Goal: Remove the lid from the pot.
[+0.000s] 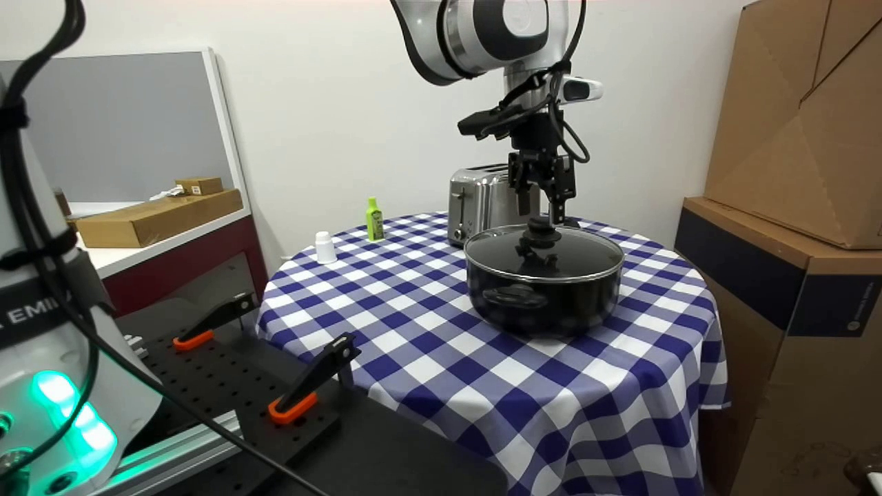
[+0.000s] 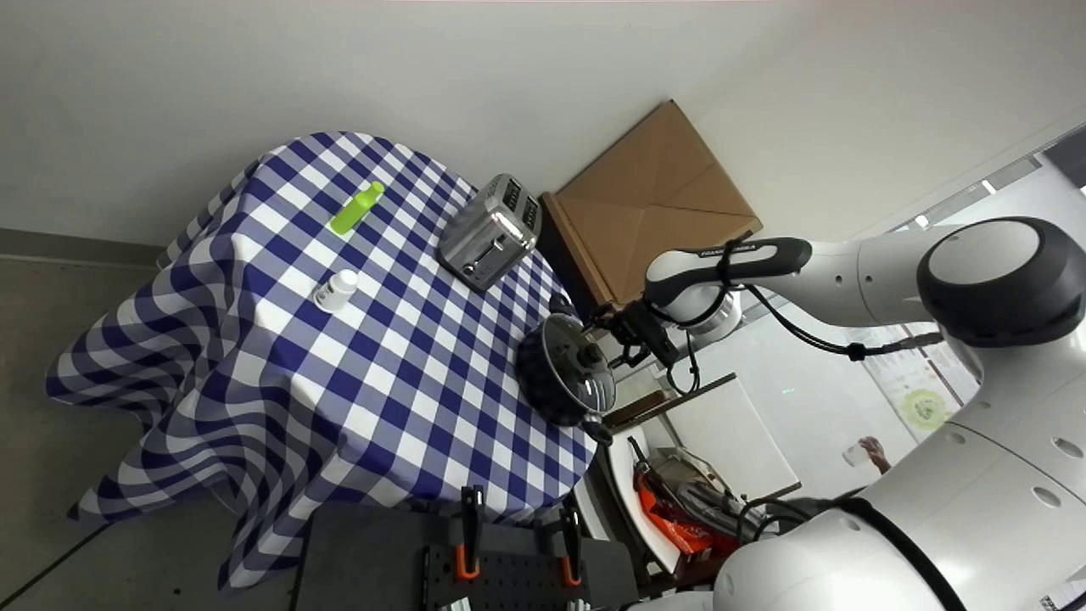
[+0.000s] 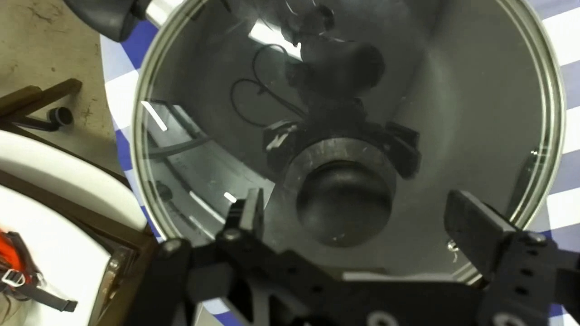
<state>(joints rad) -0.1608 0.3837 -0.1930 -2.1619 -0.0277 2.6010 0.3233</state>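
I have my gripper [image 3: 355,199] pointing down just over the black pot [image 1: 513,313] on the checked table [image 1: 386,303] — fingers [image 3: 472,228] spread wide, holding nothing. The glass lid [image 1: 582,251] rests on the pot, its dark knob [image 3: 344,206] showing between those fingers in my wrist view. A steel toaster [image 2: 492,229] stands nearby.

In an exterior view, the camera stands above the checked surface [image 1: 413,310], facing across it toward a wall [image 1: 331,124], the robot's base [image 1: 124,406] close at the left edge. In an exterior view, a tilted camera looks steeply down, the arm [image 2: 882,276] near at right. Both exterior views share surface, pot [image 1: 544,310] and toaster [image 2: 488,233]. The wrist view looks down, very close, on the lid [image 3: 344,104], pincer [image 3: 355,201] along the bottom edge.
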